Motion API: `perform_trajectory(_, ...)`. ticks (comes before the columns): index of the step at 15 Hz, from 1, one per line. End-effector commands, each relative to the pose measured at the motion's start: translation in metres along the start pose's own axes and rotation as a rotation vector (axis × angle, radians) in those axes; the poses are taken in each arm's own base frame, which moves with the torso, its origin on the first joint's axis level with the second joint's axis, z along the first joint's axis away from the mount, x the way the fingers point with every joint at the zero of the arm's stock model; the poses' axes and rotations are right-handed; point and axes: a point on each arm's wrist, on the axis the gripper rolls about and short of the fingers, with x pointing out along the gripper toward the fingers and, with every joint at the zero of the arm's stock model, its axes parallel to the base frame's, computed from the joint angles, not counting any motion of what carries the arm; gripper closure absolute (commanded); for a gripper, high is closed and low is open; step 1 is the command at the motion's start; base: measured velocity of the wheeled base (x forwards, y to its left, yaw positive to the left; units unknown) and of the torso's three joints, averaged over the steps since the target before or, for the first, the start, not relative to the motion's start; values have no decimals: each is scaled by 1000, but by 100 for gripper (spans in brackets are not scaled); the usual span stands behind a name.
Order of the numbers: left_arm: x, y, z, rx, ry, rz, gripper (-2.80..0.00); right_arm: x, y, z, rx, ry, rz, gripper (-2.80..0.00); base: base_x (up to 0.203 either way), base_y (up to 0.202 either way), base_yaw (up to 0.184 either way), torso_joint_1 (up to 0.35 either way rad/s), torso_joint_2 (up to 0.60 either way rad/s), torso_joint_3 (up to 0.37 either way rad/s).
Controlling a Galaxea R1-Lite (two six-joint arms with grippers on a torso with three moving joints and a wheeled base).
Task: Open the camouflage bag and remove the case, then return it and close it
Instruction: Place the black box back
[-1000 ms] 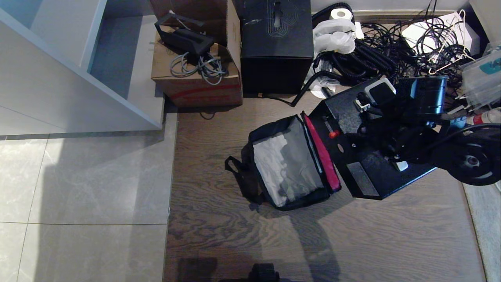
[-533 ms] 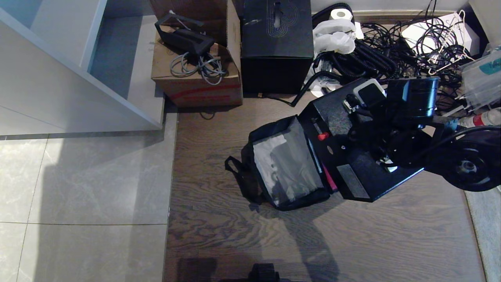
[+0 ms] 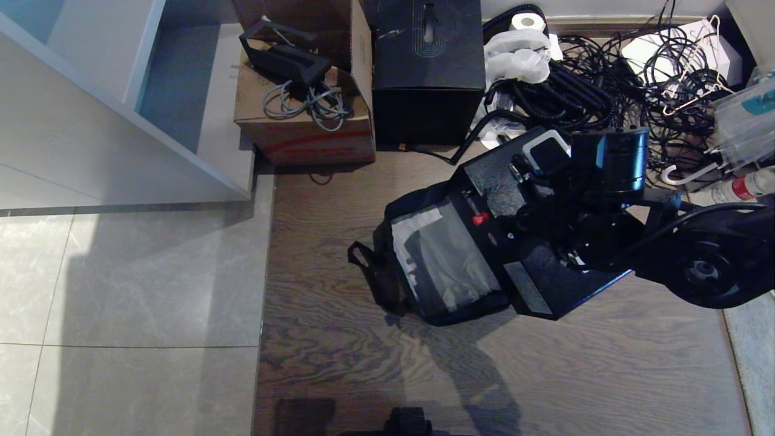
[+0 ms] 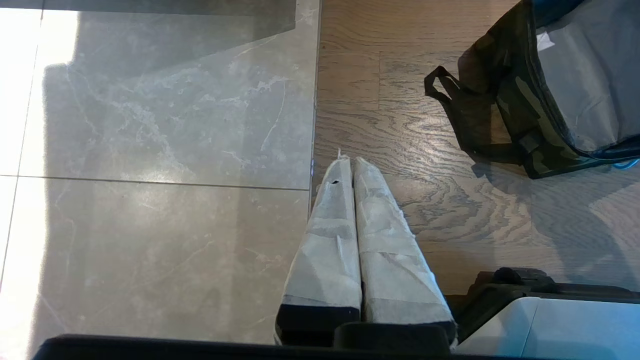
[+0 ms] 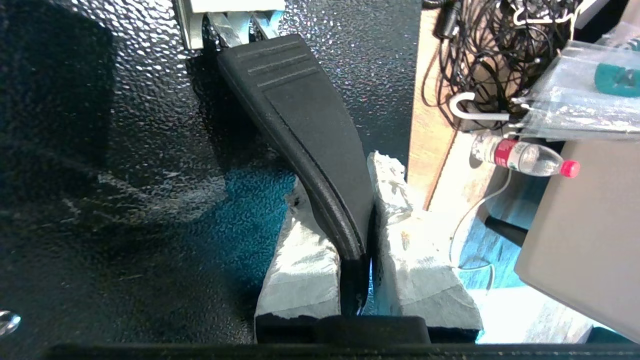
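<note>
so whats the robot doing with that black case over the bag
The right pincer is shut on the black handle of the case and carries it in the air, partly over the open camouflage bag on the wooden floor. The bag's flap lies open, showing its pale inner pocket, and the case is not in it yet. The left pincer hangs shut and idle above the floor, off to the side of the bag.

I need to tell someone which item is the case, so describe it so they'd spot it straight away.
On the wood floor, find the open camouflage bag. The case hangs partly over it, held by its handle in the right gripper. Its speckled glittery surface differs from the plain black cube box behind.
</note>
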Motion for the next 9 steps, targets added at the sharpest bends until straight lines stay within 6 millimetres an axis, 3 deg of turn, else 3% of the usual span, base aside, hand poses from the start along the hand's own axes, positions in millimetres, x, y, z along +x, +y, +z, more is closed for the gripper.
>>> perform_trajectory(1,0,0,0,0,0,0,0,-3,7,3,-6,-4,2,0,0,0,0,0,0,0)
perform_trajectory(9,0,0,0,0,0,0,0,-7,23,10,-14,-24,31,0,0,0,0,0,0,0)
